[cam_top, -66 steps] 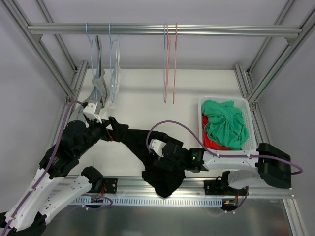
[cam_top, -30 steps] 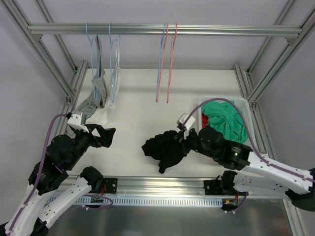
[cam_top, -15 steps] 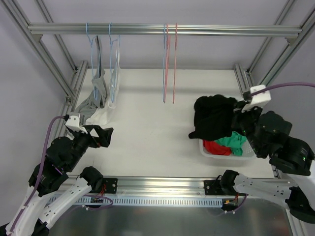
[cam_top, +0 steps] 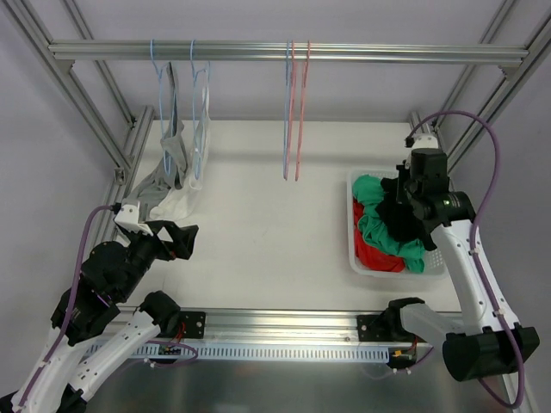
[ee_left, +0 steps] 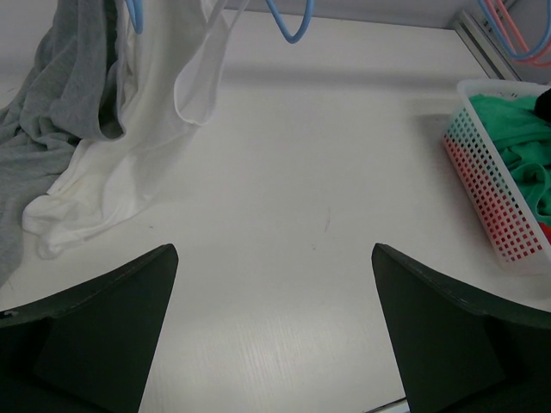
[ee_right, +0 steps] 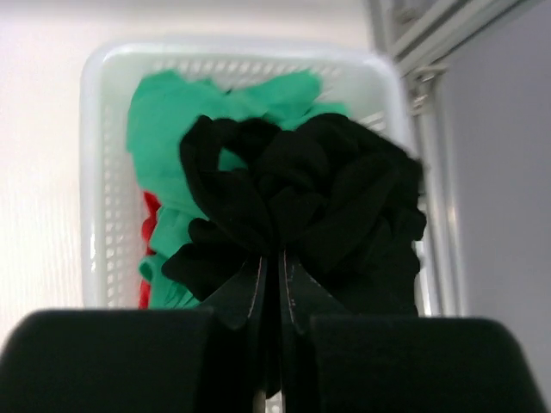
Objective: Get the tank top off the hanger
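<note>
**Right arm.** The right gripper [ee_right: 274, 284] is clenched on a thin pinch of the black tank top [ee_right: 301, 198]. The cloth is off any hanger and bunches into a ball just ahead of the fingertips, hanging over the white basket [ee_right: 95, 172]. Beyond the ball, inside the basket, lie a green cloth [ee_right: 164, 120] ahead and to the left of the fingers and a red cloth [ee_right: 151, 224] at their left.

**Left arm.** The left gripper [ee_left: 269, 258] is released, jaws spread wide, holding nothing above the table [ee_left: 327, 198]. Ahead and to the left of its fingers, a white garment [ee_left: 155, 146] and a grey garment [ee_left: 52, 112] trail down from blue hangers [ee_left: 288, 21] onto the table.

**Hazards.**
- The ball sits toward the right of the basket and hides that wall, so a loose fold may drape over the rim on release instead of dropping inside.
- The pinch is narrow and deep between the fingers. Cloth that clings there would likely be dragged back out as the arm lifts.
- If the cloth is released from height, it could unfurl and spill onto the table.
</note>
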{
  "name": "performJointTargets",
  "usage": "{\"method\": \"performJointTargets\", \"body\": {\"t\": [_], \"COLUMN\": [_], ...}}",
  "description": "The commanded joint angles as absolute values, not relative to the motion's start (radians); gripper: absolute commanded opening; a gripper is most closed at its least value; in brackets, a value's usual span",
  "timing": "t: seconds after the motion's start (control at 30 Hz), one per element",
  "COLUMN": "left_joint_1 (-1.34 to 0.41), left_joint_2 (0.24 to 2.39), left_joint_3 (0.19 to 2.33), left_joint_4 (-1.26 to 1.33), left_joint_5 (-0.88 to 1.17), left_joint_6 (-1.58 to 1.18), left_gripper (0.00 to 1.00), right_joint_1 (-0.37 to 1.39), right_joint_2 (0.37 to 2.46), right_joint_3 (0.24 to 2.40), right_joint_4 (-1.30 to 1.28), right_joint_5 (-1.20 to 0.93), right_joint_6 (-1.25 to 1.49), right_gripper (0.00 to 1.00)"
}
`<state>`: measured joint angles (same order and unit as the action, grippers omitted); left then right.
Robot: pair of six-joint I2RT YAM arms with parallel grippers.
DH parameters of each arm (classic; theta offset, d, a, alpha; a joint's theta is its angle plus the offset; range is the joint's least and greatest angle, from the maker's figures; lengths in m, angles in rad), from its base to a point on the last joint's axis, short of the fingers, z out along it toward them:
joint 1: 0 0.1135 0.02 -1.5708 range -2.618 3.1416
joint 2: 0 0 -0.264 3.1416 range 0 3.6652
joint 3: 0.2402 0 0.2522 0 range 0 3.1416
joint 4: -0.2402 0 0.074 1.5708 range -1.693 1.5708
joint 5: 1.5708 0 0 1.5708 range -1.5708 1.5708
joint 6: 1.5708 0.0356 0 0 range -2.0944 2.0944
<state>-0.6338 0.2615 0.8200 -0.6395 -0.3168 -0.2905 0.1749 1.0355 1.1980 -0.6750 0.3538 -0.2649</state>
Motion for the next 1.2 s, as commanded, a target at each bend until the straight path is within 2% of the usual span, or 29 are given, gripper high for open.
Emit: {"method": "performJointTargets", "body": {"t": [0.0,0.13,0.37,0.53,0.67,0.8,1.0,1.17], "left_joint_1": [-0.634,-0.634,-0.635,-0.634,-0.634,-0.635,-0.634,-0.634], "left_joint_2": [0.255,0.258,0.247,0.245,0.242,0.224,0.212,0.218], "left_joint_3": [0.815,0.816,0.813,0.811,0.813,0.808,0.807,0.807], "left_joint_4": [-0.624,-0.623,-0.624,-0.623,-0.623,-0.623,-0.623,-0.623], "left_joint_5": [-0.311,-0.301,-0.298,-0.29,-0.278,-0.273,-0.259,-0.249], "left_joint_6": [-0.285,-0.287,-0.291,-0.295,-0.296,-0.298,-0.299,-0.299], "left_gripper": [0.99,0.99,0.99,0.99,0.99,0.99,0.99,0.99], "right_joint_1": [0.169,0.179,0.184,0.189,0.184,0.112,-0.03,-0.104], "right_joint_2": [1.016,0.99,1.003,1.014,1.068,1.129,1.203,1.304], "right_joint_3": [1.151,1.063,0.999,1.003,0.988,0.933,0.827,0.793], "right_joint_4": [-0.533,-0.456,-0.417,-0.373,-0.332,-0.296,-0.302,-0.31], "right_joint_5": [0.189,0.068,0.011,-0.2,-0.287,-0.242,-0.037,0.06], "right_joint_6": [-0.221,-0.212,-0.187,-0.169,-0.118,-0.023,0.092,0.077], "right_gripper": [0.0,0.0,0.0,0.0,0.0,0.0,0.0,0.0]}}
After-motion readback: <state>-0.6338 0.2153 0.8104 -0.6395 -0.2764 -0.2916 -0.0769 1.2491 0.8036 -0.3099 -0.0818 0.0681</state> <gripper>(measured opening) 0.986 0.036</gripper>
